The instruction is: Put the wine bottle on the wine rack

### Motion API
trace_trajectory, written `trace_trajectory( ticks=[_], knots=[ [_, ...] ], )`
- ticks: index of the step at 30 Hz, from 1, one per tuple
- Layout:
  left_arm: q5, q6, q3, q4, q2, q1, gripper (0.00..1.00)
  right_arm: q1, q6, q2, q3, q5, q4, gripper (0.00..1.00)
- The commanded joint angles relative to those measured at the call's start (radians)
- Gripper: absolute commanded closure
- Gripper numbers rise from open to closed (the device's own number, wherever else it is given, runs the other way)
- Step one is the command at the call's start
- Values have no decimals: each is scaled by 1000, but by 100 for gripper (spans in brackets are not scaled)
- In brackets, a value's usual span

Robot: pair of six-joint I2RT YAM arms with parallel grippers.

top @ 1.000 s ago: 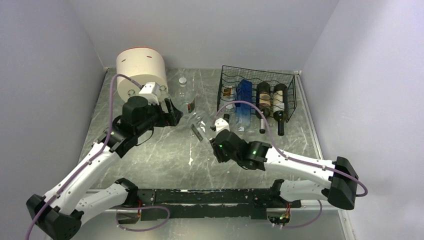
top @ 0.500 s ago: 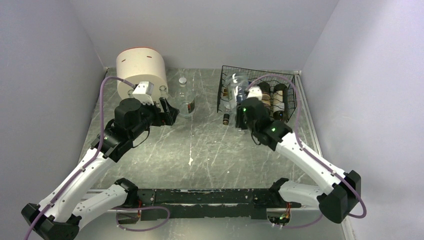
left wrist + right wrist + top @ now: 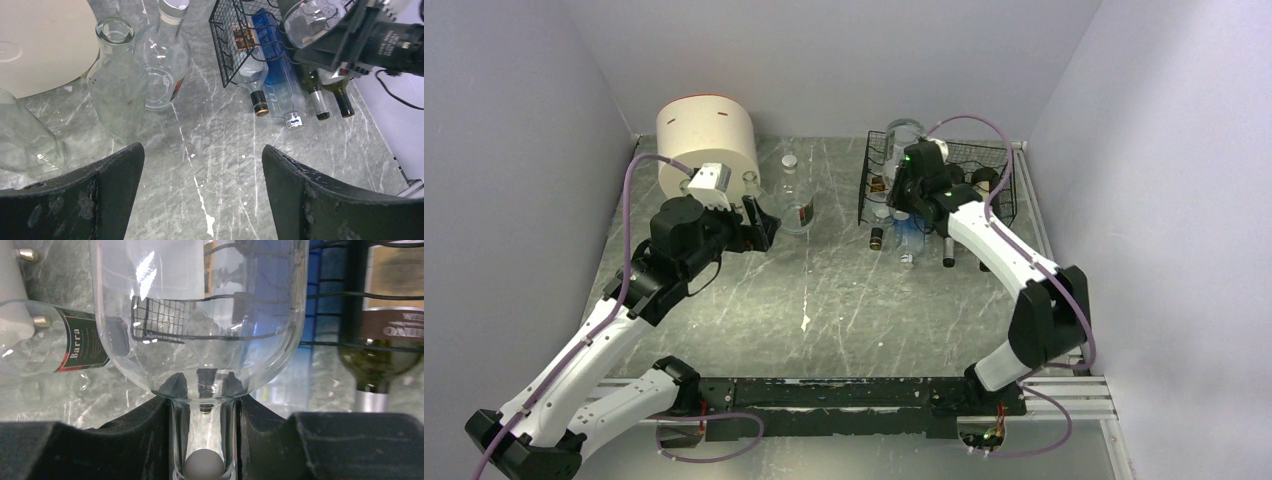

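Okay, nearest first: left claw point(image 3: 202, 150) hangs high over the table point(image 3: 824, 300), fingers wide apart, nothing between them. It faces an open-topped bottle point(image 3: 116, 75) and a capped bottle point(image 3: 162, 50) standing just beside the cream tub point(image 3: 707, 140).

Further out, the right arm reaches to the far right corner. Right claw point(image 3: 202, 440) is clamped on the neck of the wine bottle point(image 3: 200, 315), which is clear glass and looks empty, body pointing away from the wrist. From above, the bottle sits over the rear left part of the rack point(image 3: 989, 150), above the top wires; whether it touches them I cannot tell.

Bottom row of the rack looks full: a clear labelled one, a blue bottle point(image 3: 277, 85) and two dark bottles point(image 3: 341, 97), necks poking out the front.

So the step in hand, as I read it, is laying the held bottle onto an upper wavy tier. To do it well:
- Line the bottle up with the dips, parallel to the ones below.
- Lower slowly till the body settles in a dip, not on a crest.
- Keep the tilt small. The grip is at the neck only, so the heavy end can swing.
- Open the fingers only once glass rests on wire, then back out straight along the neck.
- Watch the rack itself — light wire, a bump could shove it.
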Motion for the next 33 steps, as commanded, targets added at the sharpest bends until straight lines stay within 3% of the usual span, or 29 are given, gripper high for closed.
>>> trace_trajectory(
  ticks=[1, 16, 24, 33],
  knots=[
    [-20, 27, 7, 3, -14, -4, 8, -2, 72, 37, 117, -10, 245, 100],
    [-15, 27, -11, 4, -13, -4, 8, -2, 136, 264, 260, -13, 249, 99],
    [-17, 27, -10, 3, -14, -3, 8, -1, 134, 306, 302, 6, 191, 56],
    [-10, 27, -3, 6, -6, -4, 8, -2, 99, 305, 325, 28, 119, 39]
  ],
)
